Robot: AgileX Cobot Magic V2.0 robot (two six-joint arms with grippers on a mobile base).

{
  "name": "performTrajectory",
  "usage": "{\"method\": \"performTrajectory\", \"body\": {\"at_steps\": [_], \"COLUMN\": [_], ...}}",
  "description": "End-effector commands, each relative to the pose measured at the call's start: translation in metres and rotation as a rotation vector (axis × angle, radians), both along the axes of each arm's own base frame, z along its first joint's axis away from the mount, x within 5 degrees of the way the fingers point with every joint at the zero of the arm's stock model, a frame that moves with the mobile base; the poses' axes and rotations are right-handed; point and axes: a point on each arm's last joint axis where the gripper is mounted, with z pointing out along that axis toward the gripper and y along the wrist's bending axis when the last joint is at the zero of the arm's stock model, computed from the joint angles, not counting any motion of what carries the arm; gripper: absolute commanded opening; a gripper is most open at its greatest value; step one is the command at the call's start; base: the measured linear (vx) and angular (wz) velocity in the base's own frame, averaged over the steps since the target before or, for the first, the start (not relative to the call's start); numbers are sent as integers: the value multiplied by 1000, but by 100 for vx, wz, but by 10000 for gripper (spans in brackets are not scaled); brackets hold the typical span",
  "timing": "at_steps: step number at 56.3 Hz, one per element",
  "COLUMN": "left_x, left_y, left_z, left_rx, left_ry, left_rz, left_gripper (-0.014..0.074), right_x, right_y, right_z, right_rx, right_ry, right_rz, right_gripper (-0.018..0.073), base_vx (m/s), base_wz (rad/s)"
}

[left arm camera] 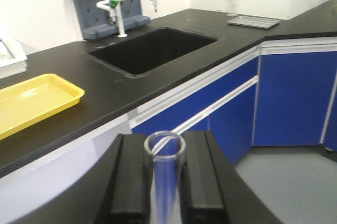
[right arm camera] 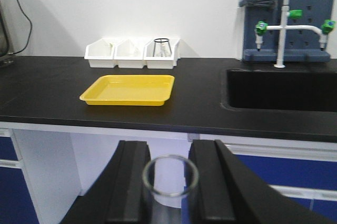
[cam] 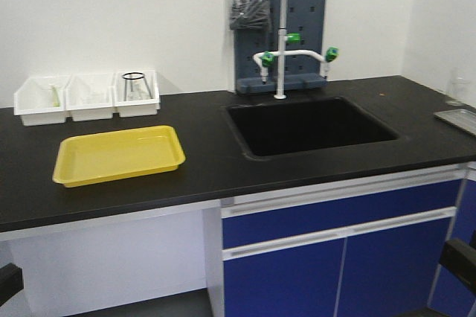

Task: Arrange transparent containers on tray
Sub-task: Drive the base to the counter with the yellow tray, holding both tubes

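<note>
The yellow tray [cam: 119, 155] lies empty on the left of the black counter, also in view as the tray [left arm camera: 31, 100] and the tray [right arm camera: 129, 89]. My left gripper [left arm camera: 165, 145] is shut on a transparent container [left arm camera: 166, 182], a clear test tube with its open rim pointing forward. It hangs above counter height, in front of the cabinets and right of the tray. My right gripper [right arm camera: 170, 167] is shut on a second clear test tube [right arm camera: 170, 195], above counter height and facing the tray. In the front view only dark arm parts show at the bottom corners.
Three white bins [cam: 88, 97] stand against the wall behind the tray, one holding a glass flask [cam: 135, 86]. A black sink [cam: 309, 125] with a white faucet [cam: 282, 42] sits right of the tray. A metal tray [cam: 457, 118] lies far right. Blue cabinets [cam: 335, 257] run below.
</note>
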Motion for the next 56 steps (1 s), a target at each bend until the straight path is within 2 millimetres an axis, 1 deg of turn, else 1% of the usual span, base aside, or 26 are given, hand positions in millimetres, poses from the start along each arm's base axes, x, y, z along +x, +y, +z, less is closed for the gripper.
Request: {"method": "performTrajectory", "body": {"at_steps": [1, 25, 56], "left_x": [0, 0, 0], "left_y": [-1, -1, -1], "left_z": [17, 17, 17], "left_rx": [-66, -66, -66], "left_ry": [-89, -89, -89], "left_rz": [-5, -5, -5], "left_gripper": [0, 1, 2], "right_x": [-2, -2, -2], "right_y": [2, 2, 2], "right_z": [16, 16, 16], "right_rx": [34, 34, 34], "right_ry": [-92, -92, -92], "right_rz": [32, 32, 32], "right_gripper": [-11, -11, -11], "base_vx": [15, 23, 36], "base_wz": [31, 31, 15]}}
